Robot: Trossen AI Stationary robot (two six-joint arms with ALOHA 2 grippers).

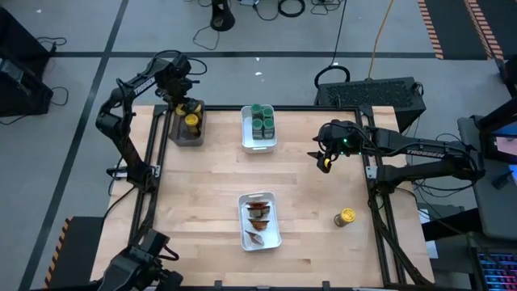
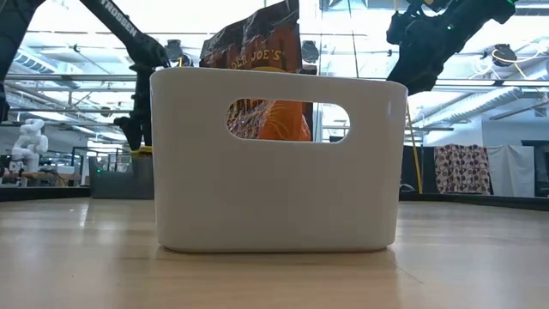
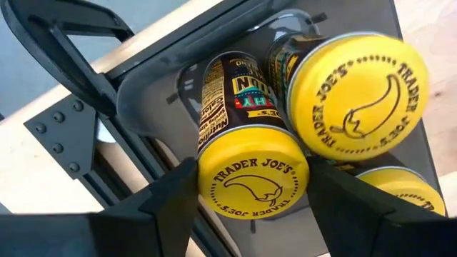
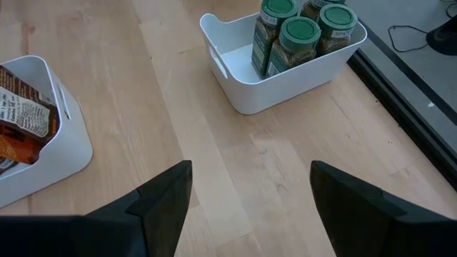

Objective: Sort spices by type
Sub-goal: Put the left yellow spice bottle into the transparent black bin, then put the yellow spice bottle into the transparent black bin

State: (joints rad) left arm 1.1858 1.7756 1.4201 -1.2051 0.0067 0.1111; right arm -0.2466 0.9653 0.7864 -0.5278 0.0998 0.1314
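Observation:
My left gripper points down over the dark grey tray at the table's far left and is opening at a yellow-lidded jar. Two more yellow-lidded jars stand close beside it in the tray. My right gripper hangs open above bare wood right of the middle. One yellow-lidded jar stands alone on the table near the right edge. Green-lidded jars stand in a white bin. Brown-orange packets lie in another white bin. My left gripper has the jar's yellow lid loosely between its two fingers, one finger on each side of the rim. The fingers come from above, pointing down. The jar sits inside the tray next to the other jars; its base is hidden below the lid.
The white bin with packets fills the low view's middle, with the packets sticking up above its rim. A black case stands beyond the table's far right corner. Bare wood lies between the bins and around the lone jar.

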